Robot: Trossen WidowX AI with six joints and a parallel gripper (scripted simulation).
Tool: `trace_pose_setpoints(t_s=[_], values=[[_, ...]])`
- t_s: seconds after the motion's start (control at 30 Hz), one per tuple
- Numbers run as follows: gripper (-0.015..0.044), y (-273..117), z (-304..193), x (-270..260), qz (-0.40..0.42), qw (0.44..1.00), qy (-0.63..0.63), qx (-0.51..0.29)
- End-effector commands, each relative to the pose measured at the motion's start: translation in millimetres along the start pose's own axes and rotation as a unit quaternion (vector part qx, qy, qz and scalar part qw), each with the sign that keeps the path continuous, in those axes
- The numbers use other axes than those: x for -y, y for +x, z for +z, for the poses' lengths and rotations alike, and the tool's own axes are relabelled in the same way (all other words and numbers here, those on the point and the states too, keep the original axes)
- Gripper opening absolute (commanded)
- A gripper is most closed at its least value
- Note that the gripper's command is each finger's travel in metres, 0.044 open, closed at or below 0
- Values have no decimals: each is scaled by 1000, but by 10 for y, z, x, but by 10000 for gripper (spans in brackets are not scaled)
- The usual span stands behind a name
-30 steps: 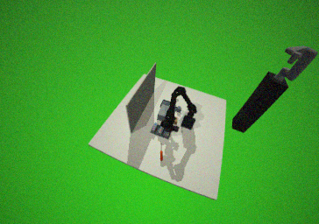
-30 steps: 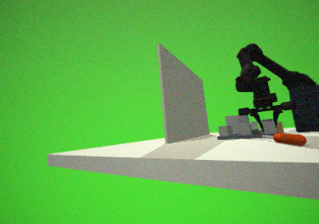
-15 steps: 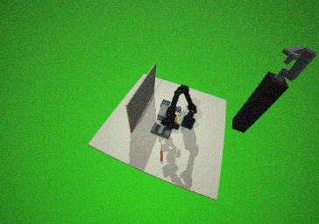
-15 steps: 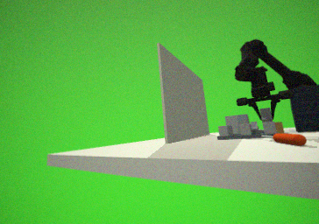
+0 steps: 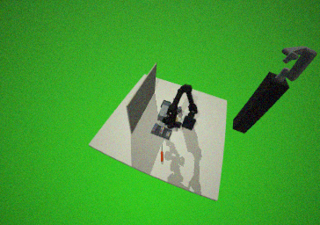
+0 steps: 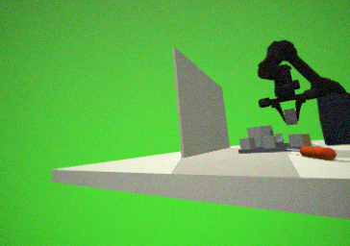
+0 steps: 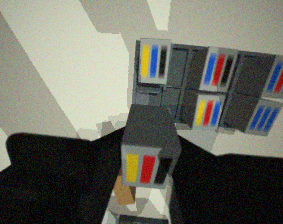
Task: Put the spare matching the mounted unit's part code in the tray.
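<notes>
Grey and boxy, the spare block [image 7: 152, 150] sits clamped between the dark fingers of the gripper [image 6: 287, 112], lifted clear of the rack [image 7: 178, 95] below. In the wrist view its near face carries 3 stripes: yellow, red and black. The exterior view shows the same block [image 6: 290, 116] hanging in the air above the other blocks, touching nothing but the fingers.

Beyond it, toward 12 o'clock in the wrist view, the rack holds more spares. At 11 o'clock stands 1 striped yellow, blue and black [image 7: 154, 61]. At 1 o'clock is 1 striped blue, red and black [image 7: 219, 69], and just below it another in yellow, red and blue [image 7: 208, 112]. Toward 3 o'clock a block shows 3 blue stripes [image 7: 263, 118], and a further one at the right edge is cut off. A small tan piece [image 7: 124, 192] peeks out under the held block at 6 o'clock.

From the top view, the arm [image 5: 185, 103] bends over the pale table [image 5: 114, 138], with an upright grey panel [image 5: 141, 100] at its 9 o'clock and an orange screwdriver [image 5: 162, 155] lying at 6 o'clock. I cannot tell which part is the tray.
</notes>
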State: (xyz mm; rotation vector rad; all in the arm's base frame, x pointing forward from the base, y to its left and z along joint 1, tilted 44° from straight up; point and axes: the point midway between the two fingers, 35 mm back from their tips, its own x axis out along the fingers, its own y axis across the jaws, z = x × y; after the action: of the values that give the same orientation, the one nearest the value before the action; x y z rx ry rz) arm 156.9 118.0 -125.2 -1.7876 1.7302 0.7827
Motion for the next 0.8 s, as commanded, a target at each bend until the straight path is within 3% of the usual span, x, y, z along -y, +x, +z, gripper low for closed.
trace_pose_setpoints(t_s=[0.0,0.3,0.77], values=[[0,-184,51,21,-2,1000,3,6],[0,-727,83,-9,-1,1000,5,9],[0,-832,-126,350,4,1000,2,29]])
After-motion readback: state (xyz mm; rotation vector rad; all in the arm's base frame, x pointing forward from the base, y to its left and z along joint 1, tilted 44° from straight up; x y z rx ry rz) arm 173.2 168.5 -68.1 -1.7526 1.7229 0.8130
